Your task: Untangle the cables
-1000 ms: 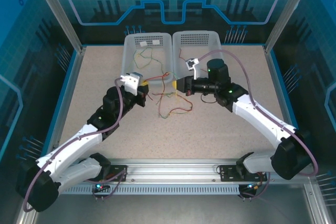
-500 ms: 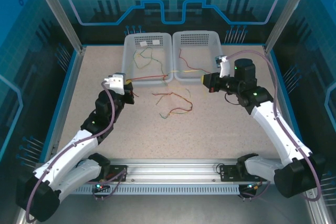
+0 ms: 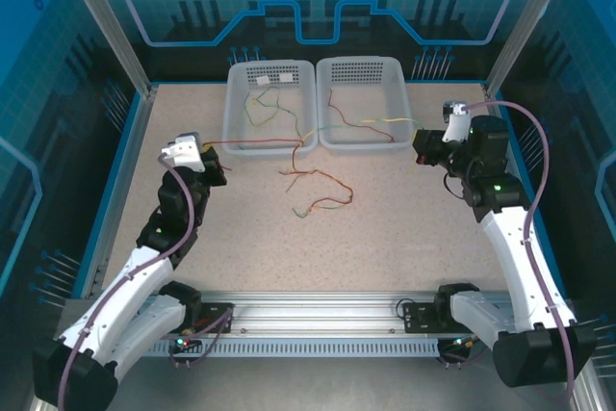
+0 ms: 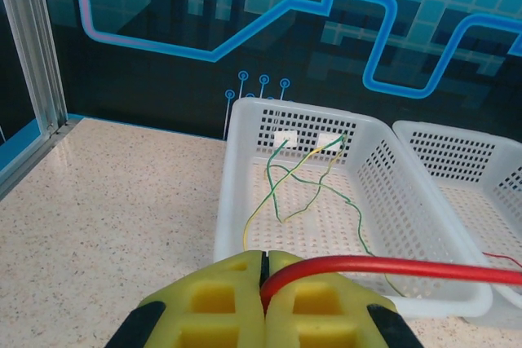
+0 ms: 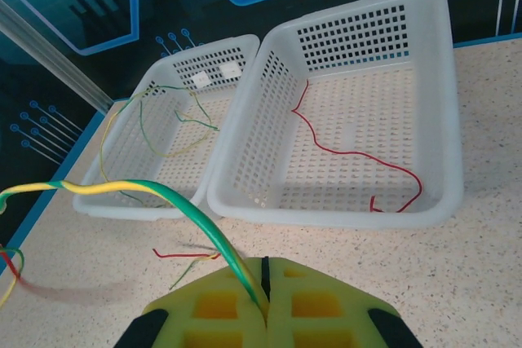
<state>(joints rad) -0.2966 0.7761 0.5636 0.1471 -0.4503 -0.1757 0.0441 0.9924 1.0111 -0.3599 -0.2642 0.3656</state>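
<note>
Wide speckled worktop (image 3: 404, 228), and at its far side the left white basket (image 3: 234, 117), our marker, with the right white basket (image 3: 399, 103) touching its right wall. The left claw (image 3: 214, 159) sits out to the left of the left basket's near corner, yellow pads squeezed tight together on the end of a red cable (image 4: 391, 266), which runs taut along that basket's near wall. The right claw (image 3: 421, 143) is well off to the right, beyond the second basket, and it too is clamped closed, on a green-and-yellow cable (image 5: 196, 218) stretched back toward the left basket's near right corner. That is where the two pulled strands meet, and the trouble looks unresolved: a loose tangle of red, orange and green cables (image 3: 318, 185) lies on the worktop just in front of that corner. Some work looks done, though: thin green and yellow cables (image 3: 265, 103) lie inside the left basket, and a lone red cable (image 5: 342, 148) lies in the right one. I'd call it roughly midway, with the knot left to open and the strands to be sorted.
</note>
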